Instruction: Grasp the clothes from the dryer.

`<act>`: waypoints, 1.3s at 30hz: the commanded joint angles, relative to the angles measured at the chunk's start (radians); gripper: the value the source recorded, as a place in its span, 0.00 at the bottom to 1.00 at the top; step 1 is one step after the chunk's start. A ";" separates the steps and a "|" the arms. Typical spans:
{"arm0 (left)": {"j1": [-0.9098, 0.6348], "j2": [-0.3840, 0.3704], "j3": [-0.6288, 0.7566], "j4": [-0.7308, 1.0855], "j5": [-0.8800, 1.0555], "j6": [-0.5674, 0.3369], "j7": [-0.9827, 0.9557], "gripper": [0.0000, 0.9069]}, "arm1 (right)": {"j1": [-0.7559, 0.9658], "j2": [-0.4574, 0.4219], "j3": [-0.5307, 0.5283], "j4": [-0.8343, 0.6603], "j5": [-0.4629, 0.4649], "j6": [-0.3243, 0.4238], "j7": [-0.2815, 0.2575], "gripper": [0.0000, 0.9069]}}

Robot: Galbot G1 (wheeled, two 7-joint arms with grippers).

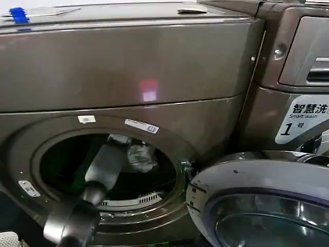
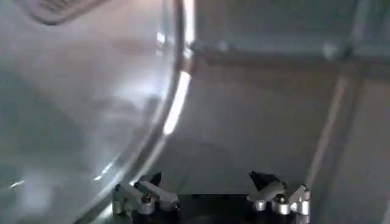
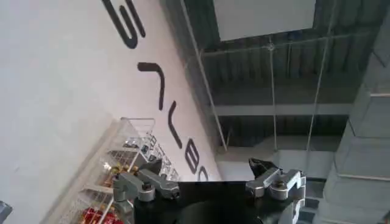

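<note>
Left arm reaches through the round port of the bronze-brown dryer (image 1: 154, 77), deep into the dark drum. Left gripper (image 2: 210, 182) has its fingers spread, nothing between them, facing the drum wall. The clothes (image 1: 140, 155), a crumpled pale-grey wad, sit just right of the arm's tip. Door (image 1: 262, 206) swung open at near right. Right gripper (image 3: 210, 176), spread and empty, points up toward a ceiling and lettered wall.

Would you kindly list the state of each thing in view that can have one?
dryer: port open, left arm reaching into the drum.
dryer door: swung open to the right.
clothes: crumpled wad in the drum, next to the arm's end.
left gripper: open, nothing between its fingers.
right gripper: open, empty, pointing up towards a ceiling.
</note>
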 commanded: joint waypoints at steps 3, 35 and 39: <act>-0.156 0.016 0.277 0.210 0.252 -0.117 0.343 1.00 | 0.004 0.000 -0.002 -0.002 -0.003 0.002 -0.002 1.00; -0.142 0.007 0.406 0.291 0.498 -0.184 0.390 0.68 | -0.010 0.009 0.021 -0.017 -0.002 0.011 -0.013 1.00; -0.131 0.000 0.415 0.292 0.497 -0.181 0.392 0.09 | -0.011 0.009 0.022 -0.017 -0.002 0.011 -0.013 1.00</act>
